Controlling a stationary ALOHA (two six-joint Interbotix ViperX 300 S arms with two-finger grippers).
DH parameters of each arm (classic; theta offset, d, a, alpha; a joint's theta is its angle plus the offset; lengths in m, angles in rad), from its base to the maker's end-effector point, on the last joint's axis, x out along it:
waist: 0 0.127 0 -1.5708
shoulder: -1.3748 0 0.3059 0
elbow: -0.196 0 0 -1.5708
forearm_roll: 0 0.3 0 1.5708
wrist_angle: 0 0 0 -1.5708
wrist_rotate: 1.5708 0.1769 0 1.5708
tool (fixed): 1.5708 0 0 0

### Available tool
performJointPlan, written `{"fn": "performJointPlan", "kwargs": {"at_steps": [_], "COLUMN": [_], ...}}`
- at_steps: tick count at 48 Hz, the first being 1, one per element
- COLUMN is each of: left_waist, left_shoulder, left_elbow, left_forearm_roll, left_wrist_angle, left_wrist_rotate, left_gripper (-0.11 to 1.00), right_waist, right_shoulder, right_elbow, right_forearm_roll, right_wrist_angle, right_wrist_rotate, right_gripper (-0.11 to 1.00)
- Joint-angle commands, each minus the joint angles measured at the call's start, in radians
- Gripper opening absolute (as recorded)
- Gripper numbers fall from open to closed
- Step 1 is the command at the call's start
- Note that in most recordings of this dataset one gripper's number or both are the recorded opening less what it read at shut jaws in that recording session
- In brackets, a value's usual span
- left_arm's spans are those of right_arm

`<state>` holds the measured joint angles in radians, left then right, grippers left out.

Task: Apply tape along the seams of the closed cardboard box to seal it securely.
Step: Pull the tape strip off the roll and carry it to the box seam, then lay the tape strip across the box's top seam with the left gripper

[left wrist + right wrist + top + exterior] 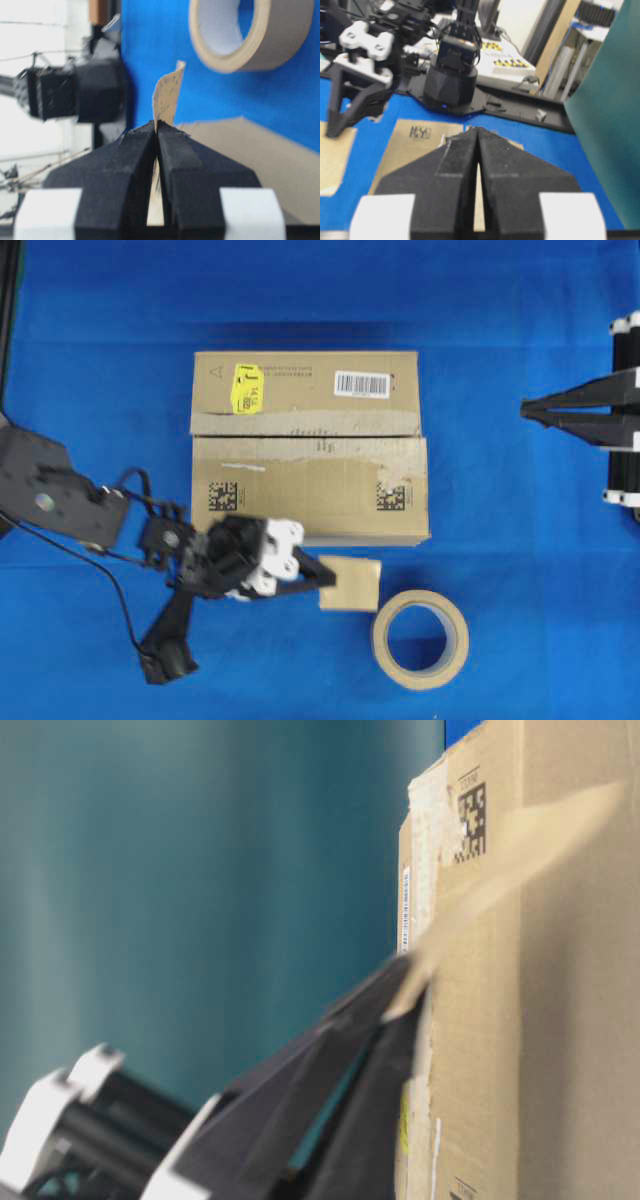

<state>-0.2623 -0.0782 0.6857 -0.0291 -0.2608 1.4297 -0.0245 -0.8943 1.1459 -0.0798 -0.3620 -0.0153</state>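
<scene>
Overhead, the cardboard box lies on the blue desk with its flaps shut; the seam runs across its top, edged with a long worn strip of old tape; a yellow sticker and a white barcode label sit on the far flap; just off the box's near edge the left gripper has its jaws pinched on one edge of the small tan tape piece, which hangs beside the box, not on it; the tape roll lies on the desk a little beyond the piece from the box; the right gripper waits well apart from the box's right end, jaws closed on nothing.

At table level, much is blurred; the dark fingers of the left gripper rise against the box wall with the tape piece slanting up from them across the cardboard; whether it touches the box I cannot tell.

From the left wrist, the jaws are shut tight on the tape piece, and its free end curls over above the fingertips; that curl suggests a thin, light, limp film that will flop and fold on itself, and a sticky face would likely cling to whatever it brushes; holding it at one edge, as here, leaves the rest free to be laid on the seam.

From the right wrist, the right gripper shows closed, empty jaws; beyond it are the box and the left gripper.
</scene>
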Motion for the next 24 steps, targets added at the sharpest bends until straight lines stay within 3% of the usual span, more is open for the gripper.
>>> {"fn": "performJointPlan", "kwargs": {"at_steps": [1, 14, 24], "left_waist": [0.029, 0.143, 0.222], "left_shoulder": [-0.069, -0.150, -0.166], "left_elbow": [0.023, 0.110, 0.118], "left_forearm_roll": [0.005, 0.006, 0.005], "left_wrist_angle": [-0.018, -0.023, -0.017], "left_wrist_rotate": [0.011, 0.212, 0.275], "left_gripper": [0.02, 0.02, 0.02], "right_waist": [0.000, 0.000, 0.000], "right_shoulder": [0.000, 0.005, 0.032], "right_elbow": [-0.038, -0.061, -0.064], "right_forearm_roll": [-0.011, -0.025, -0.026], "right_wrist_angle": [-0.005, -0.002, -0.008], "right_wrist_rotate": [0.002, 0.002, 0.002], "right_gripper": [0.00, 0.00, 0.00]}}
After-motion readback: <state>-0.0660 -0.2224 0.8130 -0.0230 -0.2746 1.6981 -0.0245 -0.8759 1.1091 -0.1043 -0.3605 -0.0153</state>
